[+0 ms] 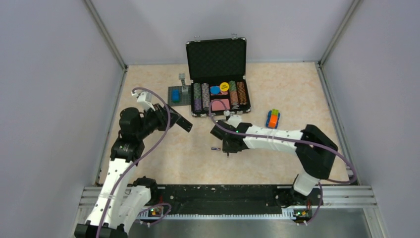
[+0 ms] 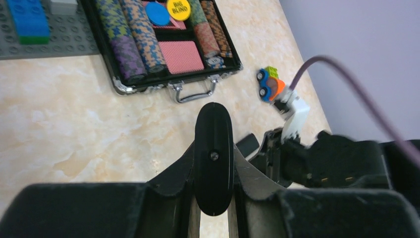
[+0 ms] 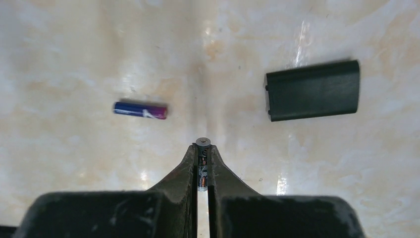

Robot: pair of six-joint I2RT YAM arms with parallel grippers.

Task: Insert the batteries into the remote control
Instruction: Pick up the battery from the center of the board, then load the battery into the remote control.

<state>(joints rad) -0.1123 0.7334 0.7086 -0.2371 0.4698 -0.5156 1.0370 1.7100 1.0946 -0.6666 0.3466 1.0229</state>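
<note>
My left gripper is shut on the black remote control and holds it above the table at the left. In the left wrist view the remote stands end-on between the fingers. My right gripper is at the table's middle, shut on one battery, whose metallic end pokes out past the fingertips. The second battery, purple-blue, lies on the table to the left of that gripper and also shows in the top view. The small black cover piece lies to the right.
An open black case of poker chips stands at the back centre. A grey baseplate with a blue brick is left of it. A small toy car sits to the right of the case. Grey walls close in both sides.
</note>
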